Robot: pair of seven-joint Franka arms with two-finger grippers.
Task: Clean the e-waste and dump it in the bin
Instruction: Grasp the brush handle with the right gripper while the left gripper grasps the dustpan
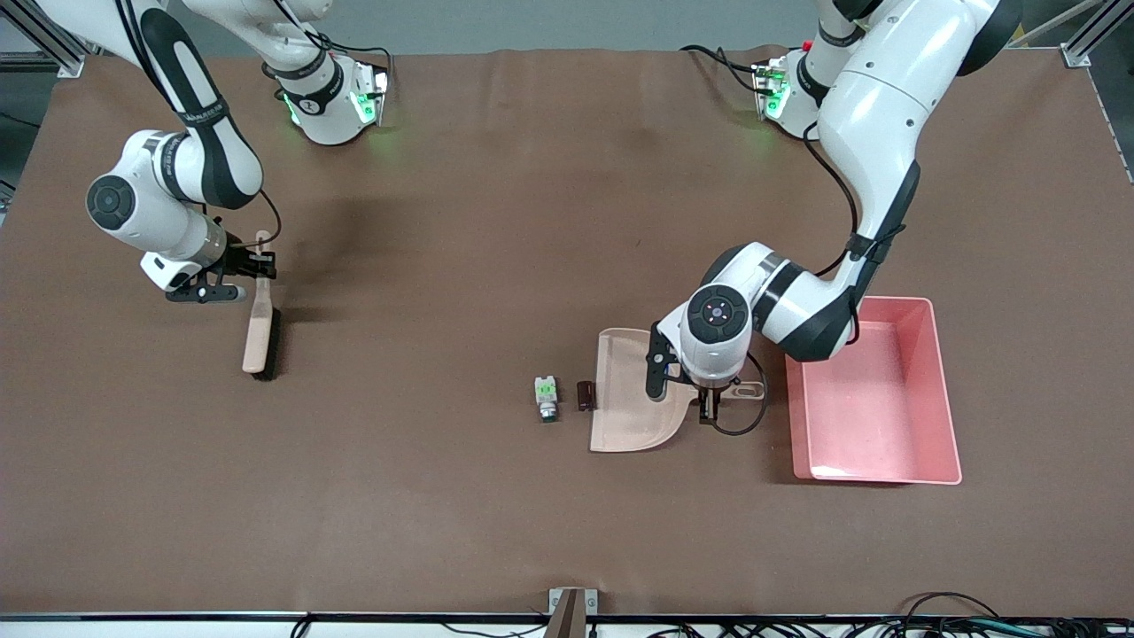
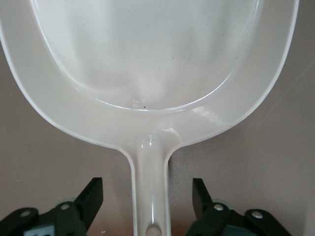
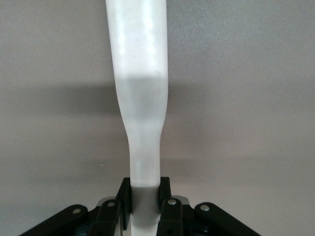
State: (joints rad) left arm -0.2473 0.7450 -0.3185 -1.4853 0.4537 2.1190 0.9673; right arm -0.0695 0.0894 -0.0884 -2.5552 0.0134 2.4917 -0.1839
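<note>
Left gripper [image 2: 147, 196]: spread wide, its fingers [image 2: 93, 194] set either side of the dustpan [image 1: 633, 394] handle, apart from it.
Right gripper [image 3: 145, 189]: pinched on the brush [image 1: 260, 330] handle, toward the right arm's end.
E-waste: white block [image 1: 547, 397] and reddish-brown piece [image 1: 585, 394] lie at the dustpan's mouth, away from the left gripper.
Bin [image 1: 939, 390]: pink, just beside the left gripper.

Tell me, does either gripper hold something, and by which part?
The right gripper holds the brush by its handle end. The left gripper is open around the dustpan handle, gripping nothing.
</note>
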